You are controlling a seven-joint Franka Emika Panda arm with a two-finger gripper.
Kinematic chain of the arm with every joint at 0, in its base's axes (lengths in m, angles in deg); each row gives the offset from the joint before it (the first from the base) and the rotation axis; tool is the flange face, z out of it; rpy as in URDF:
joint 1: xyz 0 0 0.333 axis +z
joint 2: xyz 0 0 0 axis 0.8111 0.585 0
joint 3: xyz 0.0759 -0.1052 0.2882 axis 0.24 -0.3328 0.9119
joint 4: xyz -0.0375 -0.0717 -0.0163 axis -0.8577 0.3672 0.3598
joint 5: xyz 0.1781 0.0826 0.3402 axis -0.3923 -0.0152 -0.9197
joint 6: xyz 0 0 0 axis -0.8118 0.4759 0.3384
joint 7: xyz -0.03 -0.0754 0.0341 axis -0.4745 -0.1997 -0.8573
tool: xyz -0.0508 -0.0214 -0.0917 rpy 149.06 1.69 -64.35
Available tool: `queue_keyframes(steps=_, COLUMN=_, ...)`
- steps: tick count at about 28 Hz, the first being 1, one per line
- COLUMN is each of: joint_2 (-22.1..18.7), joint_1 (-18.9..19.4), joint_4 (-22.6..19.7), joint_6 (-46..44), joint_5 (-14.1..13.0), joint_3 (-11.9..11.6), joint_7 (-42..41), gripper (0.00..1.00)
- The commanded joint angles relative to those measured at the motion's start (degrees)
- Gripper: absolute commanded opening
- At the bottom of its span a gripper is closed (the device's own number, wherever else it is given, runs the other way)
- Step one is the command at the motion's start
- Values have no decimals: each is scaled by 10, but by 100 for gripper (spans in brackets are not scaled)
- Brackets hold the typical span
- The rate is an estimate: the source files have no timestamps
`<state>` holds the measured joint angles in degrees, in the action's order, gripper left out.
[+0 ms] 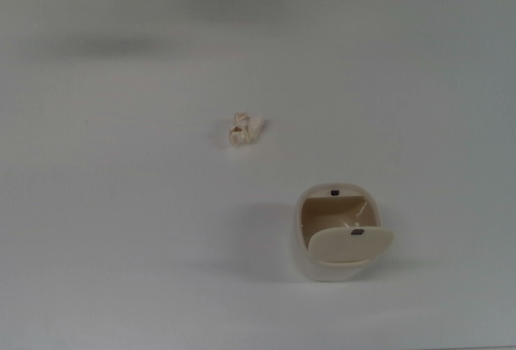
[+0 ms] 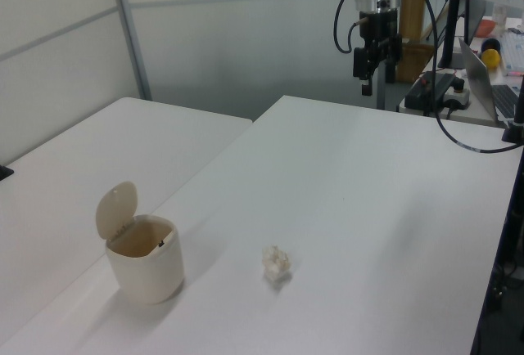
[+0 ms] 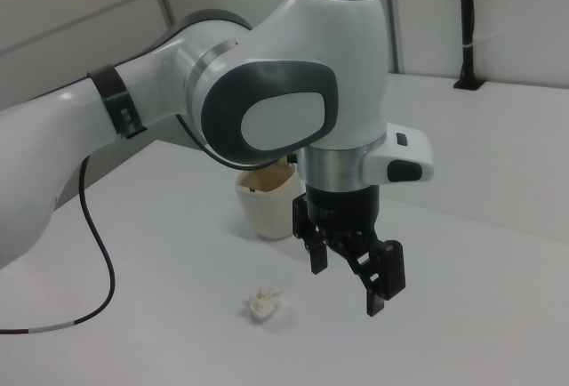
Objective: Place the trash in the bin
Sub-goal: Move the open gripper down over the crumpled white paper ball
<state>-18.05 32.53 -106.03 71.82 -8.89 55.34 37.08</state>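
The trash (image 1: 244, 129) is a small crumpled cream paper wad lying alone on the white table (image 1: 121, 205). It also shows as the trash (image 2: 277, 262) in the left view and the trash (image 3: 264, 302) in the right view. The bin (image 1: 300, 245) stands upright with its flap lid (image 1: 351, 245) tipped open, below and right of the wad in the top view. The bin (image 2: 147, 273) is left of the wad in the left view. In the right view the arm partly hides the bin (image 3: 267, 208). My gripper (image 3: 348, 275) hangs open and empty above the table. It is high at the far end as the gripper (image 2: 366, 65).
A second white table (image 2: 74, 167) adjoins on the left view's left, separated by a seam. Beyond the far edge are a desk with a laptop (image 2: 483, 77), a yellow object (image 2: 490, 58) and looping black cables (image 2: 458, 138). A black post (image 3: 467, 30) stands on the table behind.
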Motion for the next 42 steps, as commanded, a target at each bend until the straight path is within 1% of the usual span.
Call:
queue_keyframes(steps=1, joint_2=-12, joint_1=2, joint_4=-4, joint_6=-6, joint_5=-15, joint_3=-5, joint_7=-13, gripper=100)
queue_keyframes(steps=6, joint_2=-12, joint_1=7, joint_4=-8, joint_6=6, joint_5=-16, joint_3=2, joint_7=-32, gripper=100)
queue_keyframes(steps=9, joint_2=-5, joint_1=36, joint_4=-16, joint_6=16, joint_5=-17, joint_3=6, joint_7=-27, gripper=100)
queue_keyframes(steps=12, joint_2=-3, joint_1=72, joint_4=-39, joint_6=41, joint_5=-14, joint_3=7, joint_7=-18, gripper=100)
queue_keyframes(steps=13, joint_2=-3, joint_1=94, joint_4=-60, joint_6=71, joint_5=-14, joint_3=7, joint_7=9, gripper=100)
queue_keyframes(steps=16, joint_2=0, joint_1=123, joint_4=-93, joint_6=117, joint_5=-11, joint_3=6, joint_7=56, gripper=100)
queue_keyframes(steps=18, joint_2=9, joint_1=146, joint_4=-108, joint_6=148, joint_5=-9, joint_3=6, joint_7=77, gripper=100)
queue_keyframes(steps=19, joint_2=18, joint_1=167, joint_4=-118, joint_6=171, joint_5=-7, joint_3=6, joint_7=97, gripper=100)
queue_keyframes(steps=21, joint_2=31, joint_1=183, joint_4=-119, joint_6=187, joint_5=-6, joint_3=6, joint_7=118, gripper=100)
queue_keyframes(steps=24, joint_2=50, joint_1=205, joint_4=-119, joint_6=203, joint_5=6, joint_3=6, joint_7=143, gripper=100)
queue_keyframes(steps=25, joint_2=62, joint_1=223, joint_4=-120, joint_6=212, joint_5=17, joint_3=6, joint_7=161, gripper=100)
queue_keyframes(steps=28, joint_2=79, joint_1=246, joint_4=-124, joint_6=226, joint_5=34, joint_3=6, joint_7=187, gripper=100)
queue_keyframes(steps=30, joint_2=86, joint_1=264, joint_4=-132, joint_6=239, joint_5=47, joint_3=6, joint_7=206, gripper=100)
queue_keyframes(steps=31, joint_2=91, joint_1=282, joint_4=-142, joint_6=257, joint_5=60, joint_3=6, joint_7=229, gripper=100)
queue_keyframes(steps=32, joint_2=92, joint_1=290, joint_4=-148, joint_6=266, joint_5=66, joint_3=6, joint_7=242, gripper=100)
queue_keyframes(steps=36, joint_2=95, joint_1=316, joint_4=-157, joint_6=285, joint_5=74, joint_3=6, joint_7=280, gripper=100)
queue_keyframes(steps=37, joint_2=99, joint_1=327, joint_4=-157, joint_6=285, joint_5=74, joint_3=6, joint_7=288, gripper=100)
queue_keyframes(steps=42, joint_2=120, joint_1=351, joint_4=-157, joint_6=288, joint_5=79, joint_3=6, joint_7=311, gripper=100)
